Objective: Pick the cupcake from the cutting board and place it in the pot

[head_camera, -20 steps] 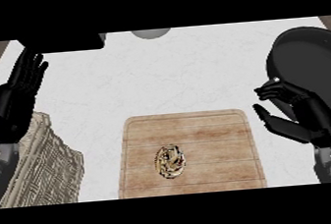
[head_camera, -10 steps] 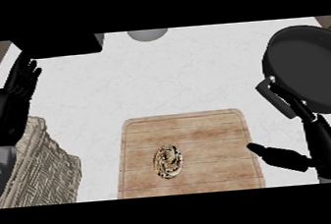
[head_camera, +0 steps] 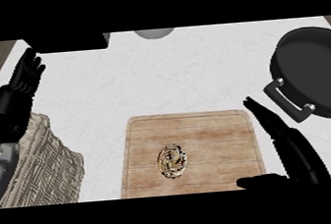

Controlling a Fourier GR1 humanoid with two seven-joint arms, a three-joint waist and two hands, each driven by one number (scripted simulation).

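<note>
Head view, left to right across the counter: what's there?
Left hand → woven mat → cutting board with cupcake → right hand → pot.

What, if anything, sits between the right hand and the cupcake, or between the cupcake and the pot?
Nothing visible. The right hand is open beside the board's right edge, only bare board between it and the cupcake. The pot lies beyond that hand, upper right.

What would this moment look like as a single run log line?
phase: approach | right hand: open, beside cutting board | cupcake: on board, untouched | pot: far right | left hand: open, resting left
</note>
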